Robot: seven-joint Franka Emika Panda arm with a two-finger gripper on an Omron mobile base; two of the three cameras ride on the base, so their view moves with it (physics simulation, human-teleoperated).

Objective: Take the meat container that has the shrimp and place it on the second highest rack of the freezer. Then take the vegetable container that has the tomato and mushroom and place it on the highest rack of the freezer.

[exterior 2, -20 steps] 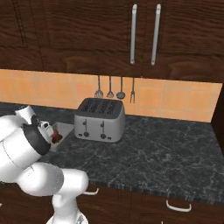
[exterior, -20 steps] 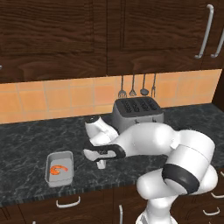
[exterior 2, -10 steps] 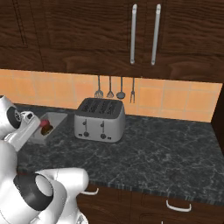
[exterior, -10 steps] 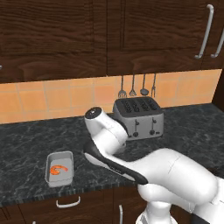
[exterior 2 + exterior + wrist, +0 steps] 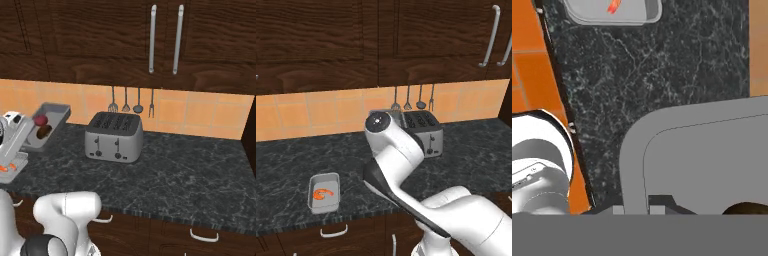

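Observation:
The vegetable container [image 5: 54, 112] hangs tilted above the counter's left part, with the tomato [image 5: 40, 120] and the mushroom [image 5: 44, 131] in it. My gripper [image 5: 26, 144] is shut on its lower rim. In the hand view the gripper [image 5: 636, 210] pinches that container's rim [image 5: 632, 160], and the mushroom [image 5: 747, 208] peeks in at the bottom right. The meat container [image 5: 324, 192] lies flat near the counter's front edge with the shrimp [image 5: 320, 194] inside; it also shows at the top of the hand view [image 5: 612, 15]. The freezer is out of view.
A grey toaster [image 5: 114, 135] stands at the back of the dark counter [image 5: 190, 170], with utensils [image 5: 131, 100] hanging on the orange tiled wall behind it. Dark wooden cabinets [image 5: 406, 35] hang overhead. My arm's wrist [image 5: 391, 145] rises in front of the toaster.
The arm has swung upward and lifted the vegetable container off the counter, tilting it. The meat container has stayed in place.

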